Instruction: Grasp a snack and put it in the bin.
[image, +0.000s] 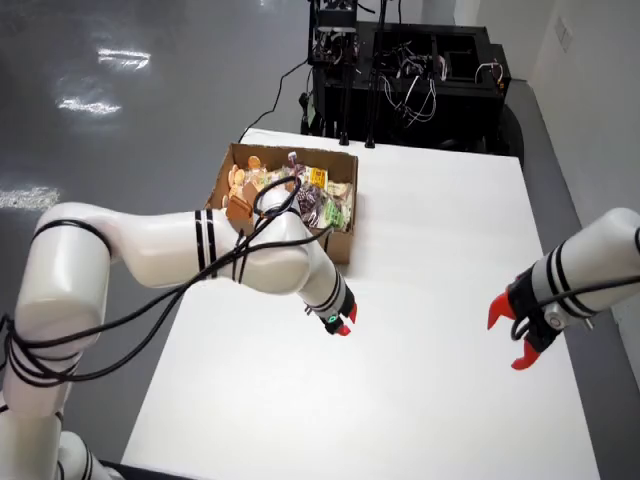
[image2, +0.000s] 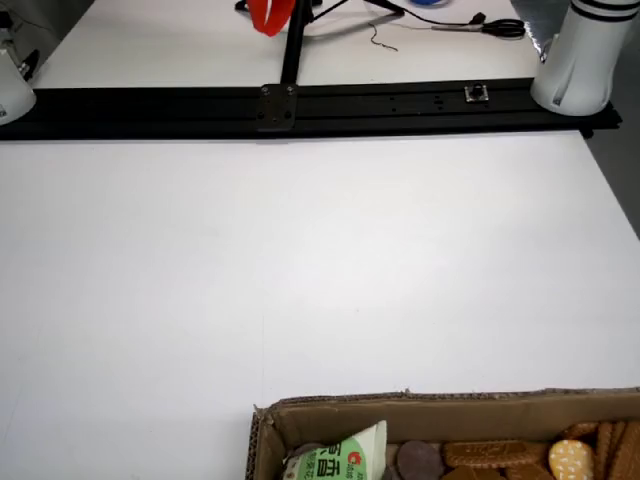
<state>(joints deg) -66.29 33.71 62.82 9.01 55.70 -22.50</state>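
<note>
A brown cardboard box (image: 340, 243) stands on the white table (image: 420, 300), filled with several snacks: round biscuits (image: 238, 190) and wrapped packets (image: 325, 205). In the low view from behind the box, its far wall (image2: 450, 408) shows near the bottom edge, with a green-and-white packet (image2: 340, 458) and biscuits (image2: 570, 460) inside. My gripper (image: 344, 323), on the white arm reaching in from the left of the view from above, hangs over bare table just in front of the box's right corner. Its red fingers look shut with nothing between them. Its red tips (image2: 270, 15) show at the top of the low view.
A second white arm with an open red gripper (image: 512, 337) is at the right of the view from above. A black rail (image2: 300, 105) and a thin black post (image2: 292, 45) run along one table edge. Black equipment racks (image: 410, 70) stand behind the table.
</note>
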